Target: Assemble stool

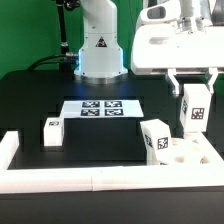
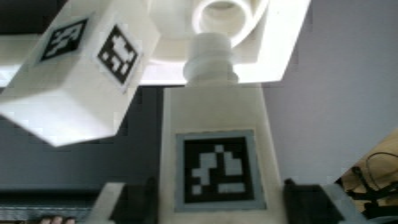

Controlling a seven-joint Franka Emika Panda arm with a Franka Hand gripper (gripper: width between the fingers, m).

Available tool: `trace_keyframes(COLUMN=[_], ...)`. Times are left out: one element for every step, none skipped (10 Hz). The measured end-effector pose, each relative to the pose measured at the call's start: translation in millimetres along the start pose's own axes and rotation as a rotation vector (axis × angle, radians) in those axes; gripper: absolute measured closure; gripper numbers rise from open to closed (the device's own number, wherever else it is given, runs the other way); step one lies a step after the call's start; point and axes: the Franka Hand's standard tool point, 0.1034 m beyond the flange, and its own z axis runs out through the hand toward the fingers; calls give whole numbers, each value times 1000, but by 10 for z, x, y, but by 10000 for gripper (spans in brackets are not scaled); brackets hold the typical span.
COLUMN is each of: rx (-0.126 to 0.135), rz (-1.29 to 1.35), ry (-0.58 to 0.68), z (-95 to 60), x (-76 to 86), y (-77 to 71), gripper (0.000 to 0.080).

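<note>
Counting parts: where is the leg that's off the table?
Exterior view's right: the held leg hangs in the pincer above the seat, beside a second leg.

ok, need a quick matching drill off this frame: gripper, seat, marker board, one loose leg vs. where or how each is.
Things:
1. gripper
2. seat
3. marker board
4. lone leg

Places or states:
A. lies flat mid-table, in front of the robot base
B. sits on the table at the exterior view's left, touching nothing
C. shut on the held leg, up above the seat
D. at the exterior view's right near corner, with the neighbour leg right beside it

Pairs: 1-C, 2-D, 3-A, 4-B
</note>
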Motion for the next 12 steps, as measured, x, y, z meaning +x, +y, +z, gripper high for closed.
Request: trace_keyframes(rx=[-5, -5, -4, -4, -6, -8, -10, -12, -14, -15, -13, -12], rz=[-5, -4, -4, -7, -12, -16, -18, -20, -22, -25, -30, -33], ry=[-9, -6, 0, 1, -1, -3, -5, -8, -11, -15, -11, -5], z=[64, 91, 98, 131, 176, 211, 231, 246, 262, 278, 288, 286], x=[-42, -12, 28, 38, 20, 8, -6, -27, -50, -80, -99, -105], y=[2, -17, -21, -42, -53, -57, -54, -49, -44, -50, -75, -89], gripper=[465, 465, 465, 465, 465, 465, 465, 465, 465, 465, 465, 465])
